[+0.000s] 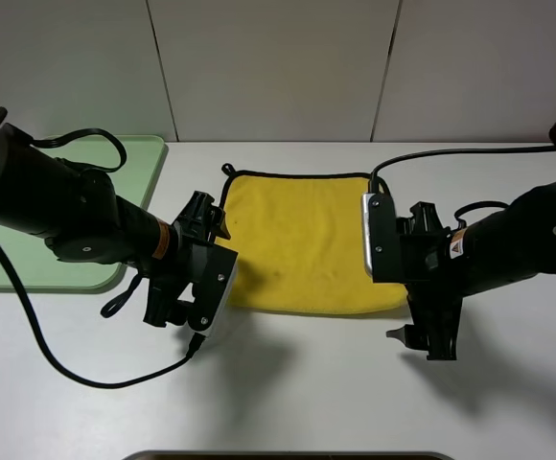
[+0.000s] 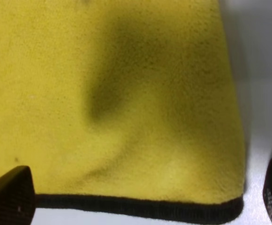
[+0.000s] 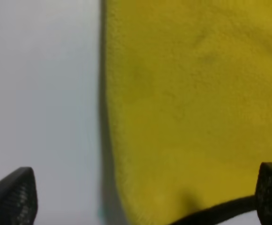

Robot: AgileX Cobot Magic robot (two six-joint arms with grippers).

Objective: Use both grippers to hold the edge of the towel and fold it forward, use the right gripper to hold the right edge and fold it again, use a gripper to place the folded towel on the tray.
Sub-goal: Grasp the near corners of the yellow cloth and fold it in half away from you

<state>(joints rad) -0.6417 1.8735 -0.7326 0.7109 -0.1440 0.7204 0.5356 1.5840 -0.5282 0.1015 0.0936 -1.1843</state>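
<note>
Our left gripper point(image 1: 175, 314) and right gripper point(image 1: 424, 340) both stand wide open, holding nothing. We see the towel point(image 1: 302, 240) lying flat and folded over once between them. The edge of the towel point(image 2: 136, 206) runs crosswise from one gripper to the other, just ahead of each pair of fingertips, so each arm is nearest its own near corner. The tray point(image 1: 29, 273) lies beyond the left gripper, away from the towel.

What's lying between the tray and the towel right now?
Bare table separates tray and towel, with the left arm crossing above it, seen in the exterior high view.
</note>
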